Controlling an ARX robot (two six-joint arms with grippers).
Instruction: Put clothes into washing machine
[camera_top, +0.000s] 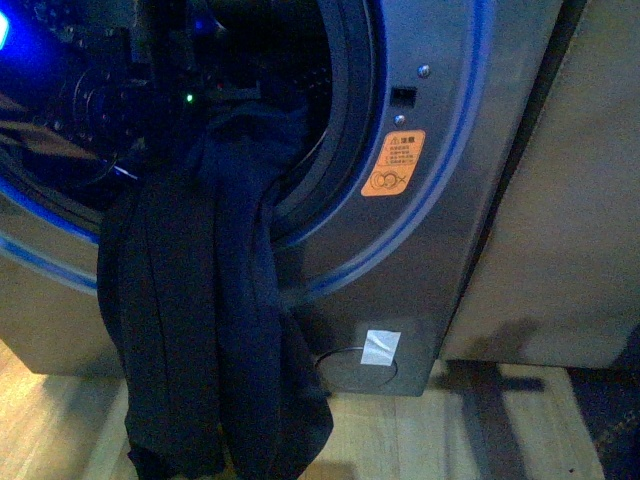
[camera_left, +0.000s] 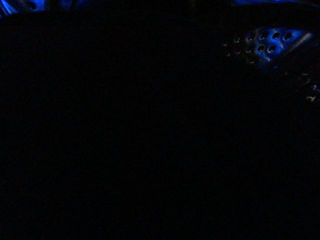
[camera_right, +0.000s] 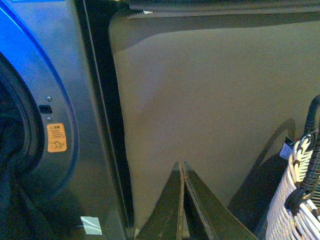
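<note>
The washing machine (camera_top: 440, 200) is a grey front-loader with a black-rimmed round port and an orange sticker (camera_top: 392, 163). The clothes (camera_top: 200, 320), a long dark navy garment, hang out over the port's rim down to the floor. Their upper end goes into the port, where my left arm (camera_top: 180, 60) reaches into the dark. My left gripper is shut on the clothes but is lost in that darkness. The left wrist view is dark. My right gripper (camera_right: 181, 166) is shut with nothing in it, right of the washing machine (camera_right: 90, 150), facing a beige panel.
A beige panel (camera_top: 570, 200) stands right of the machine, with a dark gap between them. A white woven basket (camera_right: 292, 205) with a dark handle is close to my right gripper. Wooden floor (camera_top: 480, 430) lies in front. A white tape strip (camera_top: 380, 346) marks the round filter cover.
</note>
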